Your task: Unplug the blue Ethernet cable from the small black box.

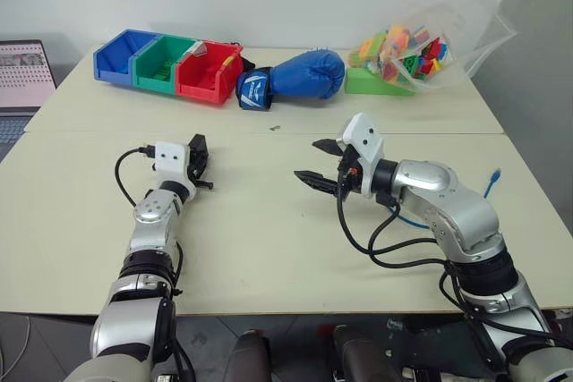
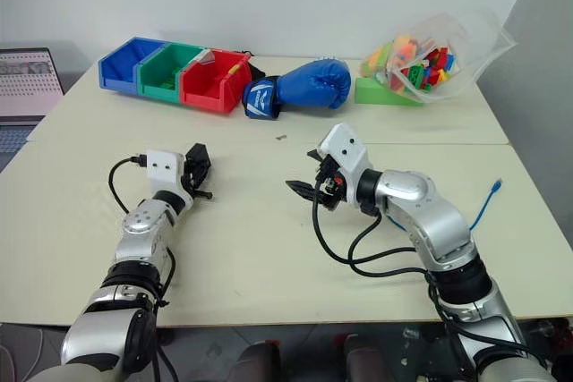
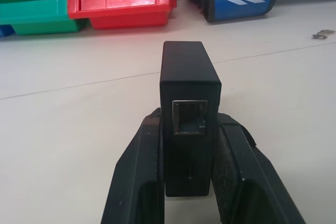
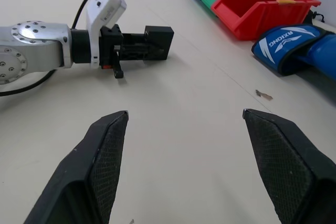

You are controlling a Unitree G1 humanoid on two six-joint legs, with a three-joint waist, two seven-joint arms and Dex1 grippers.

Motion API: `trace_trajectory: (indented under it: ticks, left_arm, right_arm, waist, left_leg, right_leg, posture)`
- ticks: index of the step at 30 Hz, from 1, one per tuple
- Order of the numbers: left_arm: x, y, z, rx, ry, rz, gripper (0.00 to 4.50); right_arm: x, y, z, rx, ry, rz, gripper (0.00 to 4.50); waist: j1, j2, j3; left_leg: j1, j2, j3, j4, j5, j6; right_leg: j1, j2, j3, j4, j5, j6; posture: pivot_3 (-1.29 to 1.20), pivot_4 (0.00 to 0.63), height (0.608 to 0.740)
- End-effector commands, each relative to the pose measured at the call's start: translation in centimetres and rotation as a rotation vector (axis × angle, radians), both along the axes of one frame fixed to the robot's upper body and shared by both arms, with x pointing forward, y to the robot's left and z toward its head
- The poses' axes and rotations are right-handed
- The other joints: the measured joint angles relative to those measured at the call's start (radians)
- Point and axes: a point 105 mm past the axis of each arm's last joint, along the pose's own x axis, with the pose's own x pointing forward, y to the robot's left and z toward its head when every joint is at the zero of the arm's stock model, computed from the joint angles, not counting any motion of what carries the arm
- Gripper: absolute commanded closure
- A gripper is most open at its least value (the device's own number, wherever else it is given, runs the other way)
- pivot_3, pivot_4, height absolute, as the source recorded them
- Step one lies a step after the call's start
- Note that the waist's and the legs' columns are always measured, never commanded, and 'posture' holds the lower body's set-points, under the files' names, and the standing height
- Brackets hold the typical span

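The left gripper (image 3: 189,182) has its jaws clamped on the flanks of the small black box (image 3: 188,103), a matte, fine-grained slab held with its empty metal-rimmed socket in plain sight, so the unplugging looks done. The right gripper (image 4: 186,166), ribbed jaws wide apart and empty, hangs above the pale worktop (image 4: 199,98). The blue Ethernet cable (image 1: 491,183), a thin glossy cord, lies well behind those jaws, beside the right arm.

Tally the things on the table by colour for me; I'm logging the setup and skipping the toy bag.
Blue: 3, blue bin, boxing glove, Ethernet cable
Green: 2, green bin, green wedge
Red: 1, red bin
Black: 1, small black box
Total: 7
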Motion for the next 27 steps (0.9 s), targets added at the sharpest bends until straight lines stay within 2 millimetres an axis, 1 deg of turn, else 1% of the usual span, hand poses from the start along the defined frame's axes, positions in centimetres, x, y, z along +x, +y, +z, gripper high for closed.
trace_trajectory:
  ticks: [1,2,10,12,14,18,21,22,23,25,27]
  left_arm:
    - [-0.1,0.6,0.6,-0.037,-0.040,0.001,3.00]
    - [-0.2,0.5,0.3,-0.041,-0.033,-0.005,2.89]
    - [-0.6,-0.2,-0.3,-0.043,-0.023,-0.046,1.27]
    - [-1.0,-0.2,-0.3,-0.041,-0.024,-0.055,0.92]
    - [-1.8,-0.1,-0.2,-0.049,-0.026,-0.069,0.92]
    - [-3.9,0.3,0.0,-0.007,-0.002,-0.090,0.92]
    - [-6.2,0.9,0.3,-0.003,0.046,-0.120,0.92]
    - [-6.8,1.2,0.4,-0.038,0.068,-0.127,0.92]
    - [-7.4,1.4,0.5,-0.008,0.095,-0.139,0.92]
    - [-8.9,2.3,1.8,0.092,0.149,-0.170,0.92]
    - [-9.7,2.6,2.5,0.147,0.179,-0.178,0.92]
  right_arm:
    - [-0.3,0.0,1.1,-0.010,-0.036,-0.007,0.80]
    - [-0.3,0.0,1.0,-0.019,-0.028,-0.007,0.80]
    - [-0.6,-0.2,0.6,-0.042,0.000,0.008,0.80]
    - [-0.6,-0.2,0.5,-0.043,0.002,0.008,0.80]
    - [-0.7,-0.2,0.4,-0.043,0.003,0.006,0.80]
    - [-0.6,-0.9,-0.1,-0.042,0.012,-0.032,0.80]
    - [0.1,-2.1,-1.6,-0.058,0.006,-0.123,0.80]
    - [0.2,-2.6,-2.1,-0.068,0.001,-0.149,0.80]
    - [0.1,-3.0,-2.6,-0.074,0.004,-0.163,0.80]
    - [-0.4,-4.6,-3.5,-0.052,0.031,-0.189,0.80]
    - [-0.9,-5.4,-3.7,-0.032,0.043,-0.186,0.80]
  waist:
    - [0.000,0.000,0.000]
    - [0.000,0.000,0.000]
    - [0.000,0.000,0.000]
    - [-0.001,0.000,0.000]
    - [-0.003,0.000,0.000]
    - [-0.009,0.000,0.000]
    - [-0.011,0.000,0.000]
    - [-0.011,0.000,0.000]
    - [-0.012,0.000,0.000]
    - [-0.014,-0.002,-0.001]
    - [-0.013,-0.003,0.000]
  left_leg:
    - [0.000,0.000,0.000,0.000,0.000,0.000]
    - [0.000,0.000,0.000,0.000,0.000,0.000]
    - [0.000,0.000,0.000,0.000,0.000,0.000]
    - [0.000,0.000,0.000,0.000,0.000,0.000]
    - [0.000,0.000,0.000,0.000,0.000,0.000]
    - [0.001,0.001,0.001,0.000,0.000,0.000]
    - [0.001,0.001,0.000,0.000,0.000,0.000]
    - [0.001,0.001,0.000,0.000,0.000,0.000]
    - [0.001,0.001,0.000,0.000,0.000,0.000]
    - [0.001,0.001,-0.001,0.000,0.000,0.000]
    - [0.001,0.001,-0.002,0.000,0.000,0.000]
  right_leg:
    - [0.000,0.000,0.000,0.000,0.000,0.000]
    - [0.000,0.000,0.000,0.000,0.000,0.000]
    - [0.000,0.000,0.000,0.000,0.000,0.000]
    - [0.000,0.000,0.000,0.000,0.000,0.000]
    - [0.000,0.000,0.001,0.000,0.000,0.000]
    - [0.000,0.000,0.001,0.001,0.000,0.000]
    - [0.000,0.000,0.001,0.001,0.000,0.000]
    - [0.000,0.000,0.001,0.001,0.000,0.000]
    - [0.000,0.000,0.001,0.001,0.000,0.000]
    - [0.000,0.000,0.001,0.001,0.000,0.001]
    - [0.000,0.000,0.001,0.000,-0.001,0.000]
  posture:
    - [0.00,0.150,0.740]
    - [0.00,0.150,0.740]
    - [0.00,0.150,0.740]
    - [0.00,0.150,0.740]
    - [0.00,0.150,0.740]
    - [0.00,0.150,0.740]
    - [0.00,0.150,0.740]
    - [0.00,0.150,0.740]
    - [0.00,0.150,0.740]
    - [0.00,0.150,0.740]
    - [0.00,0.150,0.740]
